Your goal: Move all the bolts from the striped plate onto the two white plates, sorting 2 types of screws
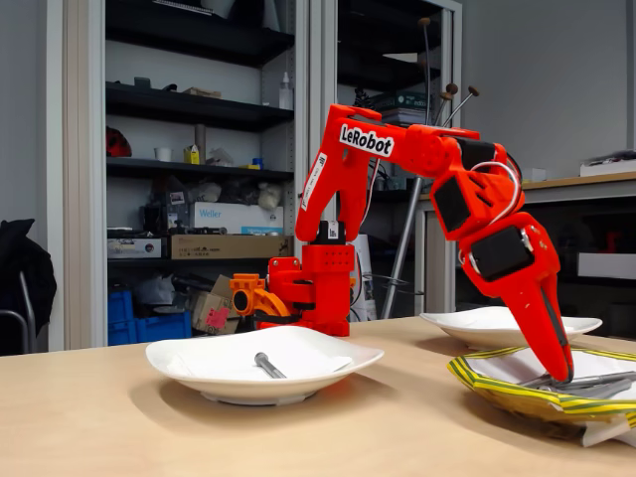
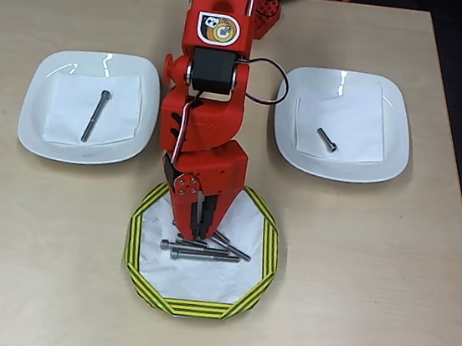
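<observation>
gripper (image 2: pixel 195 234) over grey bolts (image 2: pixel 204 252), striped plate (image 2: pixel 265 253).

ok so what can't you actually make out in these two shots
- Gripper in the overhead view: its own body covers the fingertips, so open, shut or holding a bolt cannot be told.
- Bolts on the striped plate: they overlap under the gripper, so the exact count is unclear.
- Striped plate in the fixed view: cut off by the right edge.
- Right white plate in the fixed view: its rim hides whatever lies inside.
</observation>
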{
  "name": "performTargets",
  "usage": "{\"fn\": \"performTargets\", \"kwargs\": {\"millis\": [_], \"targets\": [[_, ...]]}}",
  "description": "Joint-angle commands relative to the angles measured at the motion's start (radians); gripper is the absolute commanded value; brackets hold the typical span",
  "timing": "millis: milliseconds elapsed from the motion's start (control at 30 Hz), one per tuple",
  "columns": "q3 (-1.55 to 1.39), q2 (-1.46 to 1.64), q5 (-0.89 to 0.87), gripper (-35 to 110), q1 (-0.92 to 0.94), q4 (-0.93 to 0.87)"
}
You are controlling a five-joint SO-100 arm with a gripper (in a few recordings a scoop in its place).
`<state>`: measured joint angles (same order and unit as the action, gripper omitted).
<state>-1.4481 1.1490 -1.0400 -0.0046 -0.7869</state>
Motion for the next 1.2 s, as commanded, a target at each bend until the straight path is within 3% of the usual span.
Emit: {"fn": "performTargets", "kwargs": {"millis": [0, 200, 533, 667, 833, 1167], "targets": [[0.035, 0.02, -0.011, 0, 0.005, -0.058], [0.106, 0.04, -0.006, 0, -0.003, -0.17], [0.133, 0.038, 0.021, 1, 0.002, -0.198], [0.14, 0.021, 0.123, 9, 0.009, -0.173], [0.189, -0.006, 0.328, 10, 0.041, -0.175], [0.172, -0.067, 0.383, 7, 0.091, -0.179]]}}
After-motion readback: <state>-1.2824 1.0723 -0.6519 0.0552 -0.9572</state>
